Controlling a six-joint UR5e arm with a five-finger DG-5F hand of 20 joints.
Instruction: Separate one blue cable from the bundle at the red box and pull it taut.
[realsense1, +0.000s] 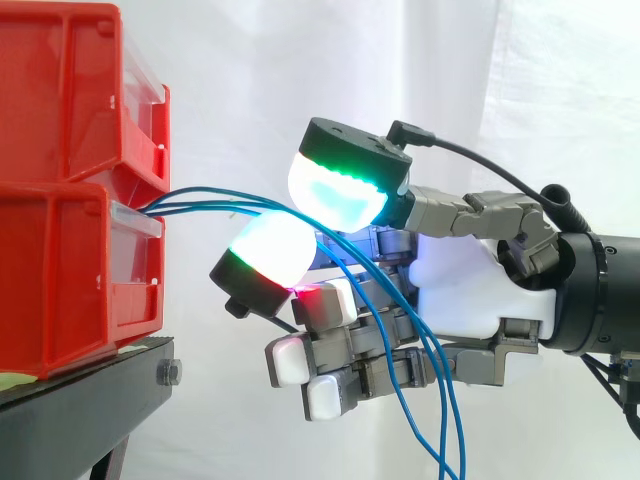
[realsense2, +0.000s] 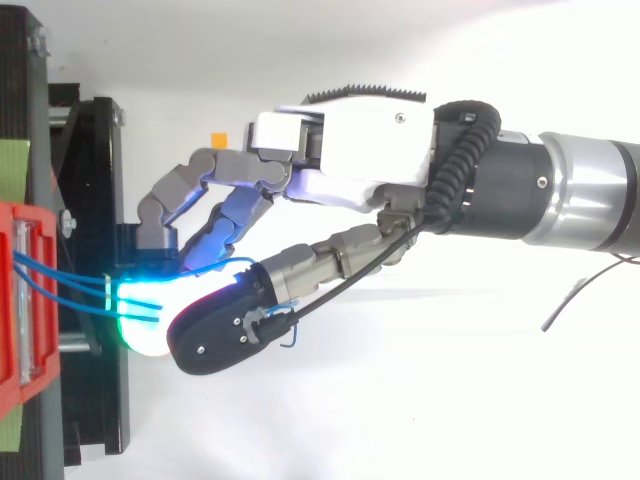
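The hand (realsense1: 470, 290) was positioned just to the right of the red bins (realsense1: 60, 250), which stood on the black stand (realsense1: 80, 400). The blue cables (realsense1: 200, 203) left the front of the lower bin and passed between two glowing pads (realsense1: 340, 190) that were pinched together on them. From there they hung down across the palm. The other fingers were curled below.
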